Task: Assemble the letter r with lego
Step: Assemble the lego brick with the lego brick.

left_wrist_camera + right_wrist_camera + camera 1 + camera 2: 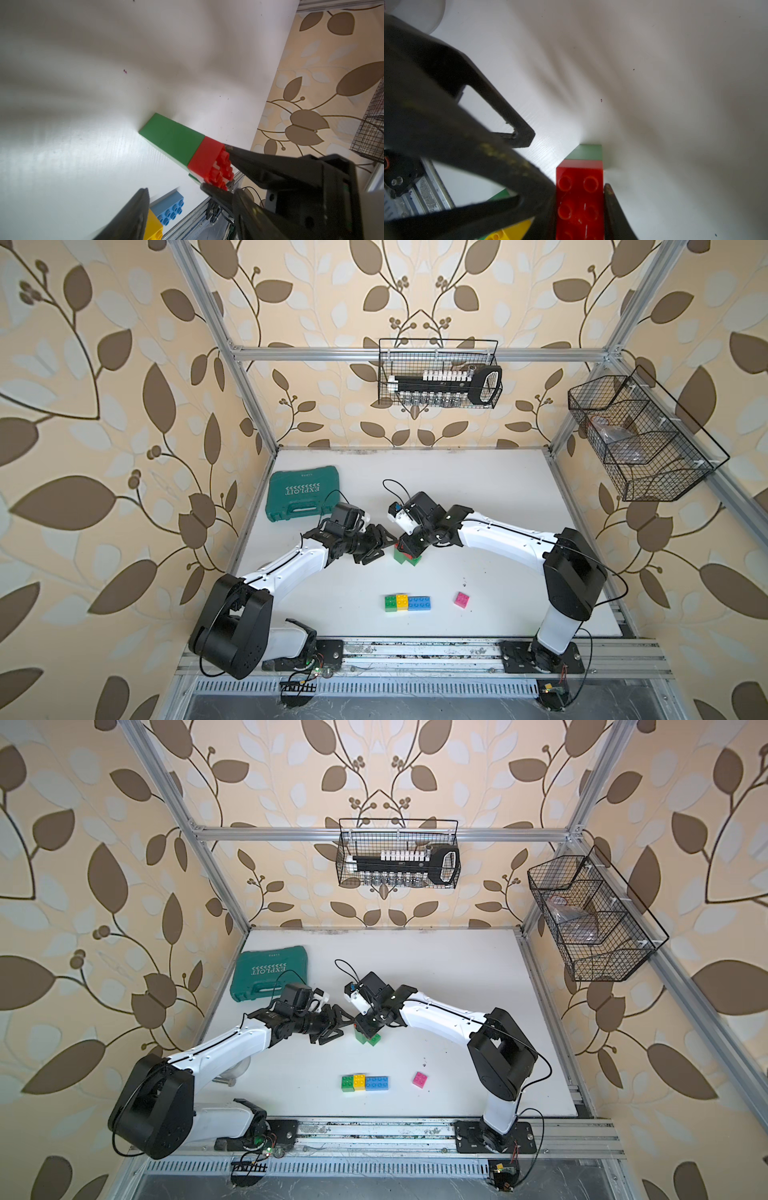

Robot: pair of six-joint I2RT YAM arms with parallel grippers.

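Plastic like this looks light, stiff and slick-walled, so we judge flat opposite sides the best hold: our right claw pinches the red brick so, joined to the green stack below it, held up off the desk, left claw open just beside.

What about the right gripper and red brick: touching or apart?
Touching. In the right wrist view, the right gripper clamps the red brick, fingers against both sides.

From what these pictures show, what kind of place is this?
Probably a robot test cell, not a home: aluminium frame around wallpapered panels, left arm and right arm bolted beside a white table, lego bricks laid out.
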